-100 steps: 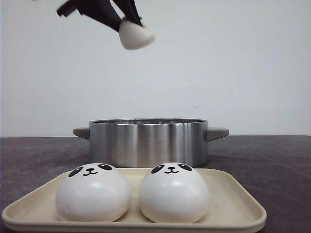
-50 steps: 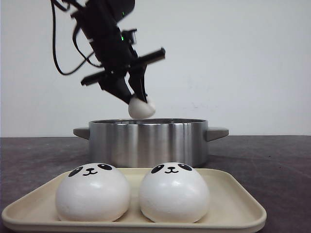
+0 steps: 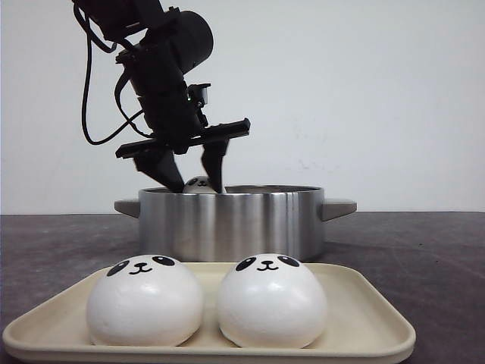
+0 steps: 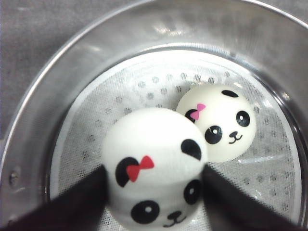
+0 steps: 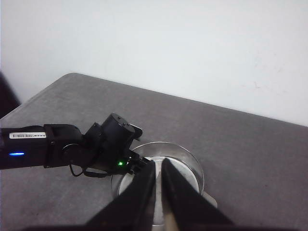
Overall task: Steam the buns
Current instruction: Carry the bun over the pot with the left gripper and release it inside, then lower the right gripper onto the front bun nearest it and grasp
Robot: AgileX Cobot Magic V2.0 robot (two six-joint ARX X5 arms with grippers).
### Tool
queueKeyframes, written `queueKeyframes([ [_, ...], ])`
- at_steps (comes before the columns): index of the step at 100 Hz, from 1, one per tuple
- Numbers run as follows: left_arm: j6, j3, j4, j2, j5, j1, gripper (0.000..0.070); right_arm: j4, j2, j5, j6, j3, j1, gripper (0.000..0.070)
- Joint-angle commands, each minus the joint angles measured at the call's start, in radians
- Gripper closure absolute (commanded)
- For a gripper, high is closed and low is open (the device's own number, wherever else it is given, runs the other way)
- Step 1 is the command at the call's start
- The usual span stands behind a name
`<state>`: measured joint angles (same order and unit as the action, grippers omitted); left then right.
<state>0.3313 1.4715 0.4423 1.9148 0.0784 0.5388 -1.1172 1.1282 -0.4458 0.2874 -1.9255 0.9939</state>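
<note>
Front view: a cream tray (image 3: 364, 327) sits nearest the camera on a dark grey surface (image 3: 424, 250). Two white panda-faced buns (image 3: 145, 300) rest on it side by side, faces turned upward. Behind the tray stands a steel pot (image 3: 231, 221) with a handle on each side. The black left arm reaches down over the pot, and its left gripper (image 3: 196, 183) dips just inside the rim with a third bun (image 3: 198, 184) showing between its fingers.

Left wrist view: looking down into the pot (image 4: 43, 96), lined with a perforated white steamer sheet (image 4: 144, 82). The gripper's two dark fingers (image 4: 72, 202) press against both sides of a bun with a red bow (image 4: 154, 168), holding it. A fourth bun with a pink bow (image 4: 219, 120) lies on the sheet just beside it, nearly touching.

Right wrist view: from high above, the right gripper (image 5: 157, 178) has its fingers close together with a narrow gap and nothing between them. Below lie the pot (image 5: 185, 161) and the left arm (image 5: 72, 147) over it.
</note>
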Motion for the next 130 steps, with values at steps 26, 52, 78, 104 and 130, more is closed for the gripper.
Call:
queueKeyframes([
  [26, -0.010, 0.050, 0.095, 0.021, 0.000, 0.005, 0.0103, -0.018, 0.016, -0.010, -0.038, -0.018, 0.011, 0.0686],
  [52, -0.028, 0.076, 0.164, -0.122, 0.000, 0.016, 0.0105, -0.134, 0.078, -0.078, -0.029, -0.013, 0.003, 0.0686],
  [78, -0.065, 0.076, 0.188, -0.447, 0.001, 0.025, 0.0105, -0.012, 0.106, 0.024, 0.055, 0.185, -0.018, 0.0686],
  [104, -0.088, 0.076, 0.353, -0.771, 0.006, 0.024, 0.0105, 0.148, 0.113, 0.241, 0.189, 0.566, -0.061, 0.0686],
  [130, -0.086, 0.076, 0.444, -1.000, 0.008, 0.024, 0.0107, 0.288, 0.171, 0.410, 0.295, 0.843, -0.048, 0.0668],
])
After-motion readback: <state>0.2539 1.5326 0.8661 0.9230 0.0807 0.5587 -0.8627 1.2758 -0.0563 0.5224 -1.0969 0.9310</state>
